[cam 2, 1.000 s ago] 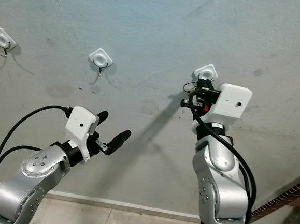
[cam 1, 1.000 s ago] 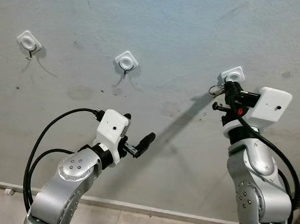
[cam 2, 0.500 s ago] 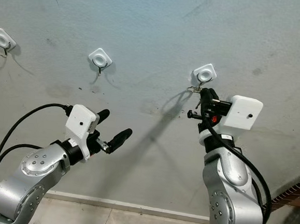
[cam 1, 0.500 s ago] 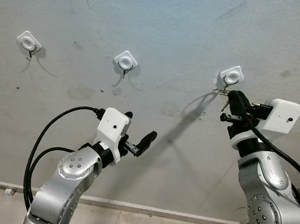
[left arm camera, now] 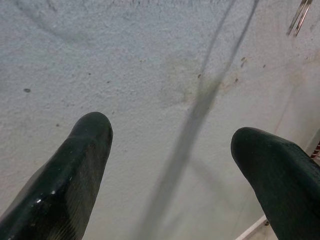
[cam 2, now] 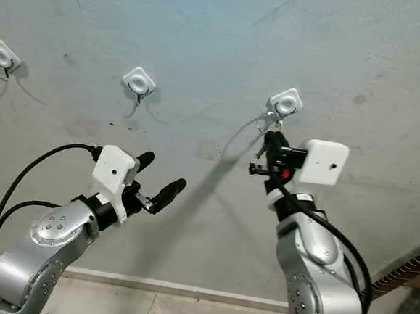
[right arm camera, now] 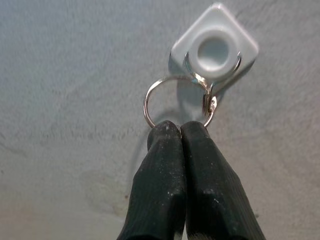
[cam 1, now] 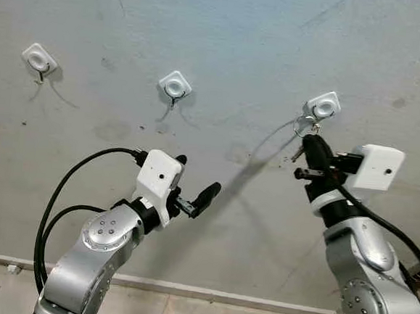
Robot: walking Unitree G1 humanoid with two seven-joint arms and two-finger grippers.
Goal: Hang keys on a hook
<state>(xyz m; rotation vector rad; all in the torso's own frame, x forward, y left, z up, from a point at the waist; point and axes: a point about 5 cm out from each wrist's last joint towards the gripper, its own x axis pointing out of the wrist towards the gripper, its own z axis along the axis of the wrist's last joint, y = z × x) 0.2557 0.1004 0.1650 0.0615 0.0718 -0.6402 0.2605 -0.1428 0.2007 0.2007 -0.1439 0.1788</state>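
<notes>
A silver key ring (right arm camera: 175, 100) is pinched at its lower edge by my right gripper (right arm camera: 180, 127), which is shut on it. The ring's edge lies against the metal prong of the right-hand white wall hook (right arm camera: 215, 50); whether it is threaded over the prong I cannot tell. In the left eye view that gripper (cam 1: 309, 141) is just below this hook (cam 1: 323, 105), with a key (cam 1: 296, 152) dangling beside the fingers. My left gripper (cam 1: 194, 179) is held open, low and left of the hook, with nothing in it (left arm camera: 175, 150).
Two more white hooks are on the grey wall, one at the far left (cam 1: 39, 58) and one in the middle (cam 1: 175, 86). A pale baseboard (cam 1: 206, 293) runs along the floor. A reddish brick-like edge (cam 2: 404, 274) shows at the lower right.
My right gripper, still holding the key ring, dropped away to the right of the hook and has come back left to it. The left arm has stayed put.
</notes>
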